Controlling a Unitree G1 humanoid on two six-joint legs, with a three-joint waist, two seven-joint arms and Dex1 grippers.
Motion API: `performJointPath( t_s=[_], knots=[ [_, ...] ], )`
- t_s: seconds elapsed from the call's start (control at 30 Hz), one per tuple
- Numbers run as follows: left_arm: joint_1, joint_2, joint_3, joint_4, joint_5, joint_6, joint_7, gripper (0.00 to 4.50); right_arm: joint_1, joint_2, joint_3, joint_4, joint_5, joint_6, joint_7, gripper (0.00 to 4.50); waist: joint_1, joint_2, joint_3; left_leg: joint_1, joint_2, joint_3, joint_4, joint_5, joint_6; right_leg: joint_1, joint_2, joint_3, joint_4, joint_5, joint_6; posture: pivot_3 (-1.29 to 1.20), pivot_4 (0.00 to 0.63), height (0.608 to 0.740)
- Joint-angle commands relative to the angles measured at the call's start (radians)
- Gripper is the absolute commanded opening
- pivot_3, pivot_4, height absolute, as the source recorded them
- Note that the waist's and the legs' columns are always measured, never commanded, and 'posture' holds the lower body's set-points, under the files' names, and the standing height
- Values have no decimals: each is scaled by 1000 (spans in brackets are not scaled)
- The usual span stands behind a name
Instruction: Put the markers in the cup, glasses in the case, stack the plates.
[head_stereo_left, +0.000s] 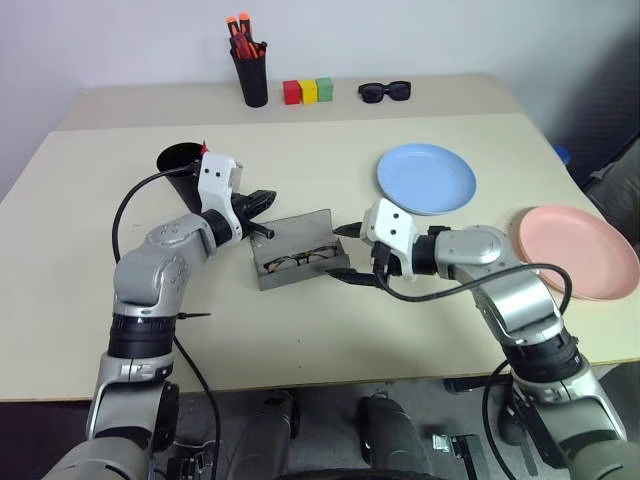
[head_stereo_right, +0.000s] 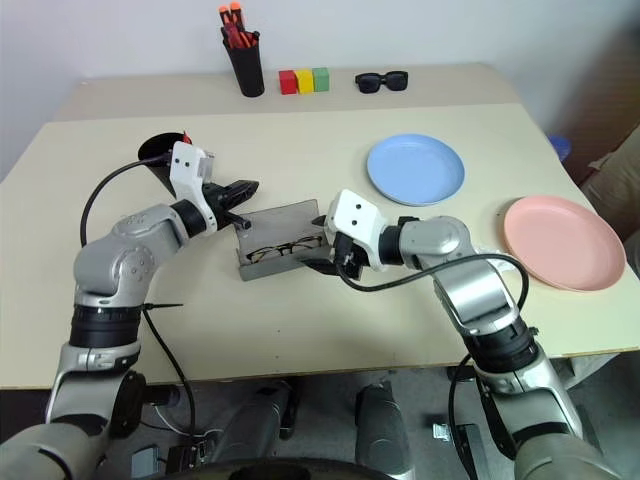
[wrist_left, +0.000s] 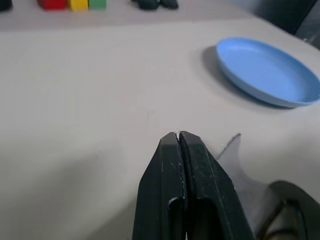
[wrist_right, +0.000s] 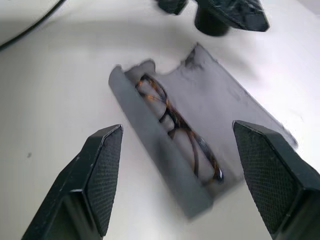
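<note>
A: How do the grippers stand?

B: The left gripper (wrist_left: 179, 137) is pinched tight on nothing, above the raised lid of the grey oblong hard-shell case (head_stereo_left: 296, 252). The right gripper (wrist_right: 187, 175) gapes wide, empty, beside that case.

A: And the rest?

B: Thin dark wire-framed glasses (wrist_right: 177, 125) lie inside the case. Round light-blue plastic plate (head_stereo_left: 426, 178) and pink plate (head_stereo_left: 578, 252) sit well apart; the tapered black cup (head_stereo_left: 180, 163) holds a red-tipped marker (head_stereo_left: 204, 148).

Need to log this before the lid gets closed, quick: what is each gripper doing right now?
Left gripper: shut, empty, by the open case.
Right gripper: open, empty, over the glasses in the case.
</note>
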Motion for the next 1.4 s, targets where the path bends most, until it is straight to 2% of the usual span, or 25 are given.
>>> performJointPath(
  t_s=[0.03, 0.27, 0.4, 0.57, 0.77, 1.03, 1.17, 1.23, 1.4],
  knots=[
    [-97, 2, -21, 84, 37, 63, 31, 40, 59, -26, -61, -95, -34, -54, -82, 3581, 4, 0, 0, 0, 0, 0, 0, 0, 0, 0, 0, 0, 0, 0, 0, 0, 150, 740],
    [-244, -15, -88, 336, 100, 113, -4, 40, 197, -48, -106, -166, -61, -60, -189, 3581, 6, 0, 0, 0, 0, 0, 1, 0, 0, 1, 0, 0, 0, 0, 0, 0, 150, 740],
    [-307, -22, -102, 433, 95, 193, -54, 40, 199, -47, -105, -169, -50, -63, -206, 3581, 3, -1, 1, 0, 0, 0, 1, 0, 0, 1, 0, 0, 0, 0, 0, 0, 150, 740],
    [-325, -7, -116, 464, 108, 211, -115, 40, 188, -47, -98, -151, -46, -74, -212, 3581, 3, -1, 1, 0, 0, 0, 1, 0, 0, 1, 0, 0, 0, 0, 0, 0, 150, 740],
    [-247, 53, -165, 297, 95, 232, -226, 40, 176, -44, -86, -133, -47, -84, -214, 3581, 3, -1, 1, 0, 0, 0, 1, 0, 0, 1, 0, 0, 0, 0, 0, 0, 150, 740],
    [7, 164, -206, -113, 97, 62, -344, 40, 101, -28, -74, 3, -85, -33, -263, 3581, 2, -1, 0, 0, 1, 0, 0, 0, 0, 1, -1, 1, -1, 0, 0, 0, 150, 740],
    [144, 229, -239, -282, 134, -93, -393, 40, 54, -18, -84, 87, -111, -8, -314, 3581, 5, -1, 0, 0, 1, 0, 0, 0, 0, 0, -2, 1, -1, 0, -1, 0, 150, 740],
    [204, 261, -254, -338, 148, -138, -412, 40, 32, -15, -91, 125, -117, -5, -328, 3581, 6, 0, 0, 0, 1, 0, 0, 0, 0, 0, -2, 1, -2, -2, -4, 0, 150, 740],
    [311, 273, -244, -372, 176, -231, -402, 40, -27, -5, -110, 216, -123, -20, -359, 3581, 6, 0, 0, 0, 1, 0, 0, 0, 0, 1, -2, 1, -2, -2, -4, 0, 150, 740]
  ],
)
